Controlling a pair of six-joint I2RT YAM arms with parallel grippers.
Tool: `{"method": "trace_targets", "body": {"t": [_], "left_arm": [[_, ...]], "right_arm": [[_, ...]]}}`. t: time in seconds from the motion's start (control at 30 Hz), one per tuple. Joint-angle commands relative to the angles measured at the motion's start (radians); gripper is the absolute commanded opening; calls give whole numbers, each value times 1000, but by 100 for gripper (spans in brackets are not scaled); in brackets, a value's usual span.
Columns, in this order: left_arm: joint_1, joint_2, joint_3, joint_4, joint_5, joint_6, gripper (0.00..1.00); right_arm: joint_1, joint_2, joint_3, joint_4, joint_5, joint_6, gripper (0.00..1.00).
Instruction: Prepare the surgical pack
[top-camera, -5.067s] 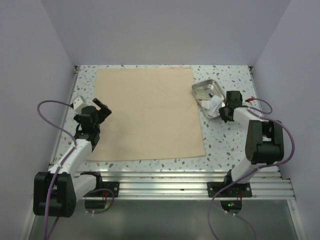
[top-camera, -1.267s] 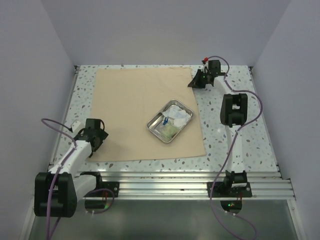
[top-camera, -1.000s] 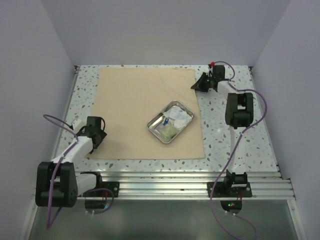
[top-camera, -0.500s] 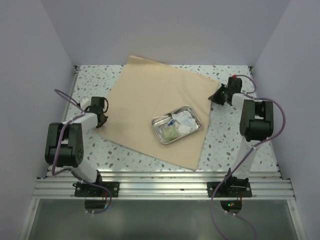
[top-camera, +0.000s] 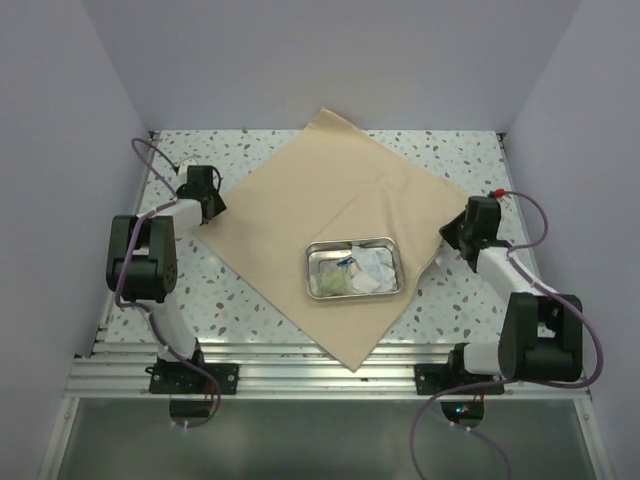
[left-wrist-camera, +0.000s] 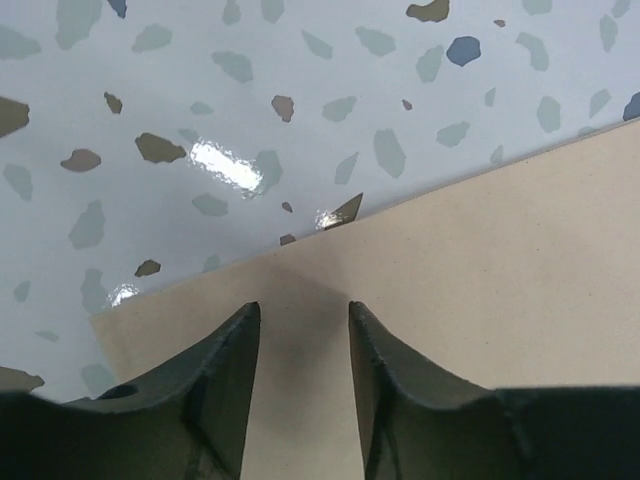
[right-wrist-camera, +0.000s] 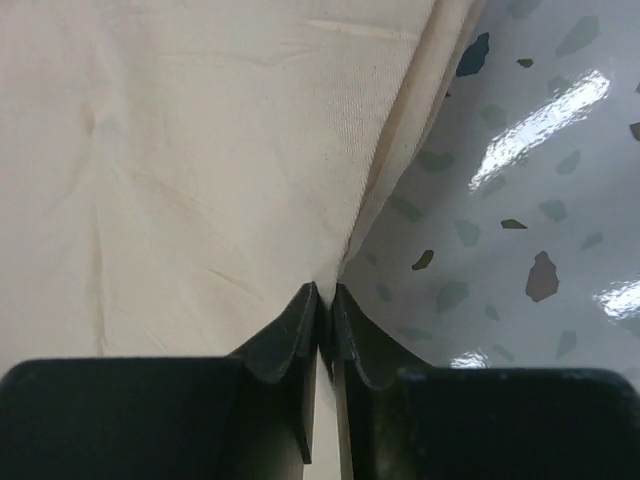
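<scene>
Wrap sheet (top-camera: 300, 220) lies diamond-wise across table (top-camera: 470, 160), steel tray (top-camera: 352, 242) on its middle part. Left gripper (left-wrist-camera: 300, 310) jaws parted over sheet's left corner, gripping nothing. Right gripper (right-wrist-camera: 325, 290) pinched tight on sheet's right corner.

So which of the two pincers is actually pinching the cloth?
The right pincer: it is clamped shut on the edge of the cloth. The left pincer stands open over a flat corner.

I've open desk (top-camera: 440, 300) at both near corners beside the wrap sheet (top-camera: 300, 210); only the steel tray (top-camera: 352, 242) stands in mid-sheet.
</scene>
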Motion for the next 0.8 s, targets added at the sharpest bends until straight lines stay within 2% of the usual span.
{"method": "trace_targets", "body": {"t": [0.0,0.03,0.1,0.13,0.17,0.3,0.37,0.4,0.47,0.5,0.6,0.67,0.77], "left_arm": [[1,9,82,-35,4,67,48],[1,6,85,-35,12,66,56],[1,-28,79,-31,6,69,64],[0,-43,75,-31,-11,75,71],[0,-74,67,-28,-25,78,73],[-15,-158,56,-57,-80,83,78],[-45,-207,44,-60,-74,92,78],[-90,-221,41,-64,-71,94,78],[-146,-255,26,-83,-81,92,78],[-189,-263,16,-87,-59,81,78],[-210,-307,-79,-42,68,22,78],[-210,-333,-146,-2,102,11,78],[-210,-368,-205,18,138,27,77]], "right_arm": [[3,-6,108,-165,113,-52,16],[1,6,131,-195,119,-61,25],[1,3,174,-248,142,-98,47],[1,-15,180,-259,148,-107,53],[3,-29,182,-262,159,-124,60],[3,-100,165,-279,149,-158,63],[6,-133,150,-279,132,-188,61],[10,-140,140,-256,31,-214,59],[24,-127,137,-247,-41,-262,58],[48,-114,142,-256,-122,-282,58],[179,-63,171,-317,-119,-351,59],[238,-52,154,-313,-141,-382,57],[262,-40,143,-321,-183,-408,55]]}}
